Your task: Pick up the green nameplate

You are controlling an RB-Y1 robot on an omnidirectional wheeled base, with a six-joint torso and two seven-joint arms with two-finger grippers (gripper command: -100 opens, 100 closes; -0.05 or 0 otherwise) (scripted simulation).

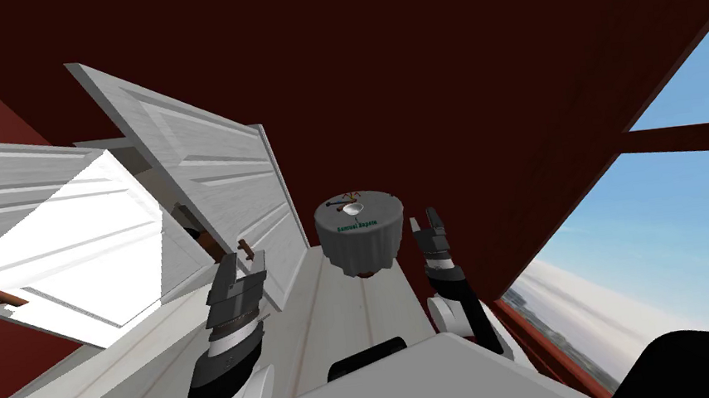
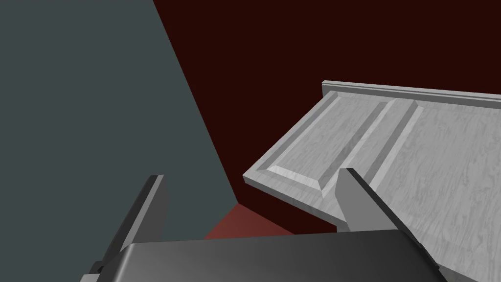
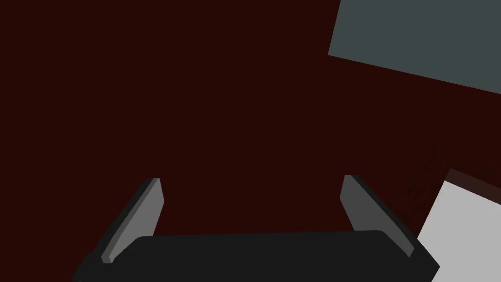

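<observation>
Green nameplate [image 1: 357, 225] lies at the front edge of the round cloth-covered bench [image 1: 369, 251], ahead between both arms. Left jaws open, empty, near the white cupboard door [image 2: 381, 142]. Right jaws open, empty, nearer the bench, so probably the picker.

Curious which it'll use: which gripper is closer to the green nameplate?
Right. The right gripper sits beside the nameplate; the left gripper is farther off, on its other side.

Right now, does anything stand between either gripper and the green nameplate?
Nothing visible does. The green nameplate lies at the near edge of the round draped table. The open right gripper hangs just beside the table; the open left gripper is farther off, by the white panelled door.
</observation>
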